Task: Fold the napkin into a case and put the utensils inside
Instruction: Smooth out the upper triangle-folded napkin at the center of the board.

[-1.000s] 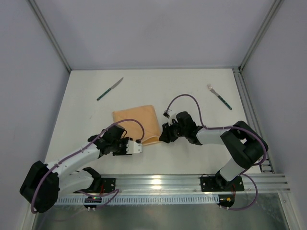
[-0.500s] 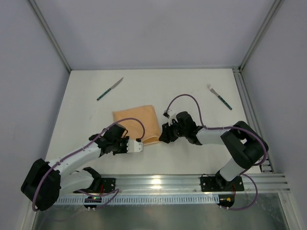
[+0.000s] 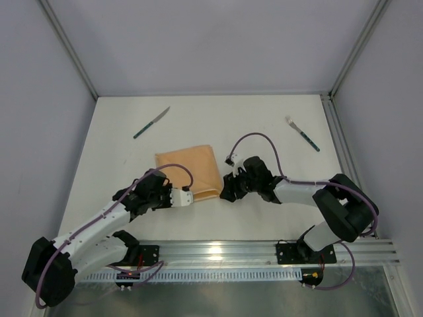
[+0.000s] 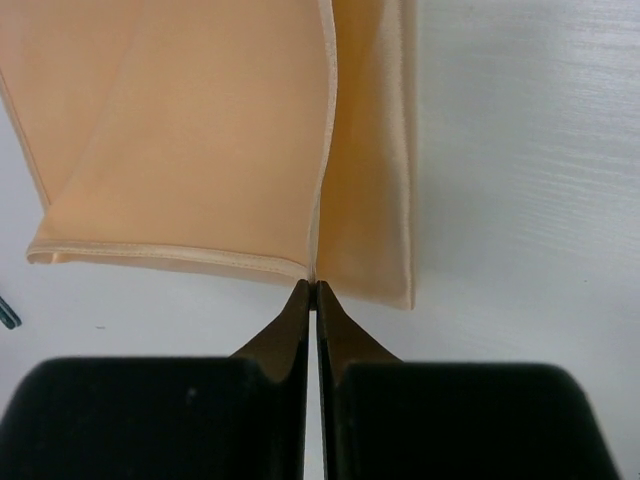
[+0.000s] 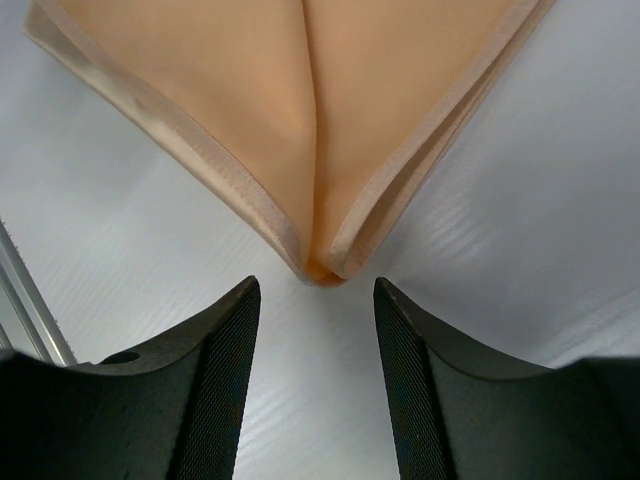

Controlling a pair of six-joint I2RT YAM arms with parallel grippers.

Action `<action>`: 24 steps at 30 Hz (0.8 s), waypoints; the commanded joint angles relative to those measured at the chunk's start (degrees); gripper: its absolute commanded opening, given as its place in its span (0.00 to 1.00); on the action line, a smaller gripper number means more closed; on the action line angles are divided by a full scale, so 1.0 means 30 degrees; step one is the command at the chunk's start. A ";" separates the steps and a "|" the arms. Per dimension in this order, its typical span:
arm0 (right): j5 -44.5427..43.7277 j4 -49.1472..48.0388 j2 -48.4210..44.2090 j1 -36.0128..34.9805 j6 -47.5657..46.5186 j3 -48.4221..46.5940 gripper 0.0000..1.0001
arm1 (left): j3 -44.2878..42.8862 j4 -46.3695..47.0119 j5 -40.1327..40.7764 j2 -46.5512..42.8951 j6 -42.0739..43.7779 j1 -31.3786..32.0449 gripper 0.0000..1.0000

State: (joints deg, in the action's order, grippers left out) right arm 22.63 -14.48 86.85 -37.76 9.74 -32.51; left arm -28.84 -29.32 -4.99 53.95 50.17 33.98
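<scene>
While the napkin [image 3: 188, 173] lies folded, I see my left gripper [image 4: 313, 292] pressed together, tips touching its near hem. My right gripper [image 5: 315, 290] stands spread just short of its near corner. The knife [image 3: 151, 123] and fork [image 3: 303, 134] lie well beyond it.

White links and bulky black joints make up the left arm [image 3: 99, 223] and right arm [image 3: 299, 192], each trailing a purple cable [image 3: 259, 137]. The left tool [image 4: 314, 296] has thin, dark, tapering fingers [image 4: 288, 335]. The right tool [image 5: 316, 292] has black, ribbed ones.
</scene>
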 commanded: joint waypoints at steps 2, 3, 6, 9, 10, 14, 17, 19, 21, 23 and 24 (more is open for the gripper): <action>0.0248 -0.1118 -0.0882 -0.0392 0.0122 0.0758 0.55 | 0.0881 -0.0802 0.0289 0.0032 0.0472 -0.0105 0.00; 0.0278 -0.1382 -0.0941 -0.0393 0.0442 0.0846 0.55 | 0.1028 -0.0947 0.0288 0.0091 0.0618 -0.0105 0.00; 0.0833 -0.1881 -0.0971 -0.0276 0.1291 0.0789 0.56 | 0.1263 -0.1066 0.0317 0.0150 0.1144 -0.0105 0.00; 0.1829 -0.2905 -0.0738 0.0425 0.3573 0.0934 0.60 | 0.1351 -0.1475 0.0347 0.0092 0.1701 -0.0105 0.00; 0.1918 -0.3169 -0.0534 0.0602 0.4915 0.1022 0.60 | 0.1381 -0.1592 0.0317 0.0121 0.1704 -0.0105 0.00; 0.1947 -0.3142 -0.0123 0.0955 0.7413 0.1052 0.61 | 0.1615 -0.1186 -0.0005 0.0267 0.1617 -0.0105 0.00; 0.1656 -0.2675 0.0258 0.0926 0.8558 0.0994 0.61 | 0.1791 -0.0484 0.0141 0.0472 0.1236 -0.0105 0.00; 0.1508 -0.2089 0.0318 0.0955 0.8445 0.0760 0.61 | 0.1791 -0.0305 0.0083 0.0589 0.1060 -0.0105 0.00; 0.1479 -0.1388 0.0697 0.0955 0.8065 0.0322 0.62 | 0.1762 -0.0129 0.0024 0.0648 0.1001 -0.0105 0.00; 0.1830 -0.0858 0.1165 0.0926 0.7626 -0.0206 0.62 | 0.1762 0.0162 0.0111 0.0736 0.0825 -0.0105 0.00; 0.2005 -0.0886 0.1661 0.0926 0.7594 -0.0295 0.62 | 0.1762 0.0280 0.0083 0.0736 0.0825 -0.0105 0.00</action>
State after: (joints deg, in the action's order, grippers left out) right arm 27.68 -19.05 89.30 -34.81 32.10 -30.72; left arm -23.83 -31.24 -4.14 55.79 53.89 33.98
